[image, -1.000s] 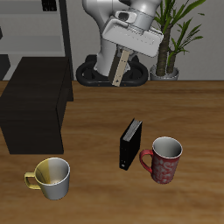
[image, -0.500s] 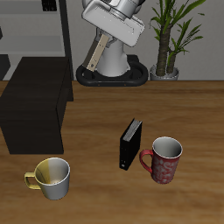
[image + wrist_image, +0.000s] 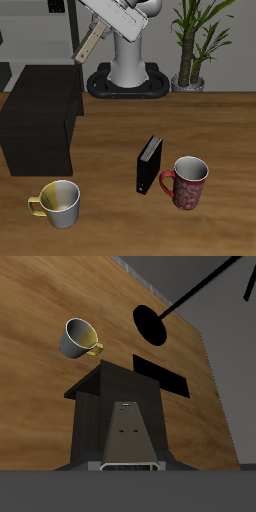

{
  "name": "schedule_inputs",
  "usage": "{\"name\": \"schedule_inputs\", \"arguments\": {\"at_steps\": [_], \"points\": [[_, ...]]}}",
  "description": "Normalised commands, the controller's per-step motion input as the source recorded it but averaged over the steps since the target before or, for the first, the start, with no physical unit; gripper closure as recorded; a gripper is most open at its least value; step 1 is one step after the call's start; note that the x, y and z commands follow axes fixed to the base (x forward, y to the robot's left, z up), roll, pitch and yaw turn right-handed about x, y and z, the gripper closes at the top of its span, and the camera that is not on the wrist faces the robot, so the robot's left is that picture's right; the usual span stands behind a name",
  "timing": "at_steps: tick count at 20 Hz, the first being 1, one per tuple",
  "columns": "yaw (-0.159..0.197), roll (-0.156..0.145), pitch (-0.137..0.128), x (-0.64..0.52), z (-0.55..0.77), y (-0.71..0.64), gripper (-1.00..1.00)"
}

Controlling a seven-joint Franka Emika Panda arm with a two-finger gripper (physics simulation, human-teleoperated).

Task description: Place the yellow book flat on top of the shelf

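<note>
The yellow book [image 3: 88, 46] hangs tilted in the air, high above the table's back, with my gripper [image 3: 98, 31] shut on its upper end. Its lower end points down toward the back corner of the shelf [image 3: 40, 112], a low matte-black box, and stays well clear of the shelf's flat top. In the wrist view the book [image 3: 127, 434] reaches away from the camera as a grey-tan slab, and the shelf [image 3: 112, 382] lies beneath and beyond it.
A black book [image 3: 150, 164] stands upright mid-table beside a red mug [image 3: 188, 182]. A yellow mug [image 3: 58, 203] sits near the front edge, also in the wrist view [image 3: 80, 338]. A grey rack [image 3: 66, 40] and a potted plant [image 3: 196, 45] stand at the back.
The arm has swung the held book from above the robot's base up and across toward the shelf's side. The book now tilts more steeply. Nothing on the table moved.
</note>
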Motion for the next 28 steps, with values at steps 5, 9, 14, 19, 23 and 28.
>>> {"name": "schedule_inputs", "arguments": {"at_steps": [5,9,14,19,23,28], "points": [[0.04,-0.104,-0.051,0.11,0.05,-0.41,1.0],[0.02,-0.052,-0.027,0.04,-0.03,-0.19,1.0],[0.03,-0.045,-0.005,0.15,-0.16,-0.27,1.0],[0.028,-0.048,0.014,0.11,-0.27,-0.3,1.0],[0.004,-0.04,0.045,0.1,-0.28,-0.24,1.0],[0.012,-0.039,0.035,0.15,-0.32,-0.24,1.0]]}}
